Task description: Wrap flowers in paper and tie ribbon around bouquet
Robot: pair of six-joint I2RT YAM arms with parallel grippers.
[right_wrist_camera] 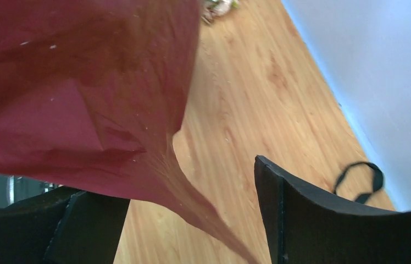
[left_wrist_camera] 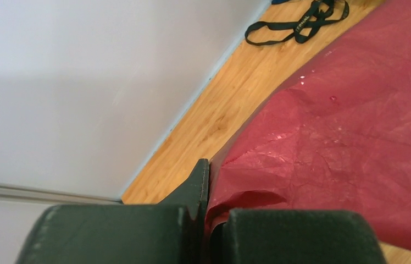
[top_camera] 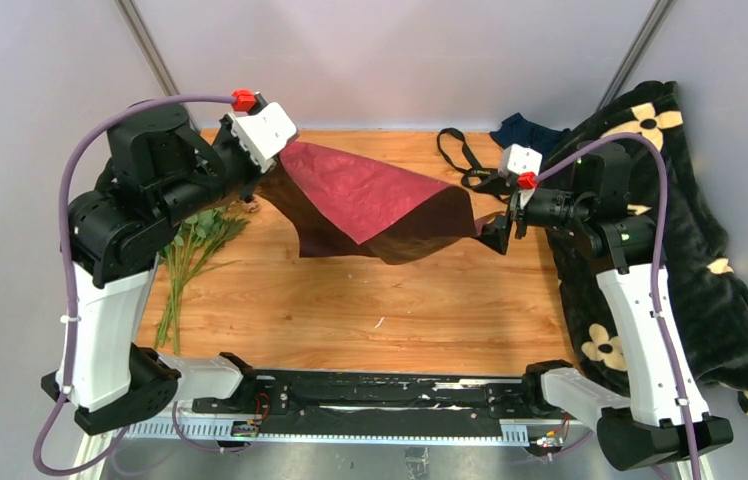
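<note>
The dark red paper hangs stretched above the wooden table between both arms. My left gripper is shut on its left corner; the left wrist view shows the paper pinched between the fingers of that gripper. My right gripper stands open at the right corner. In the right wrist view a thin twisted tail of the paper runs through the gap of the gripper, unpinched. The flowers lie at the table's left, their heads partly hidden by the left arm. The black ribbon lies looped at the back.
A dark navy cloth lies at the back right corner. A black blanket with cream flower motifs drapes along the table's right edge under the right arm. Grey walls close in the back and both sides.
</note>
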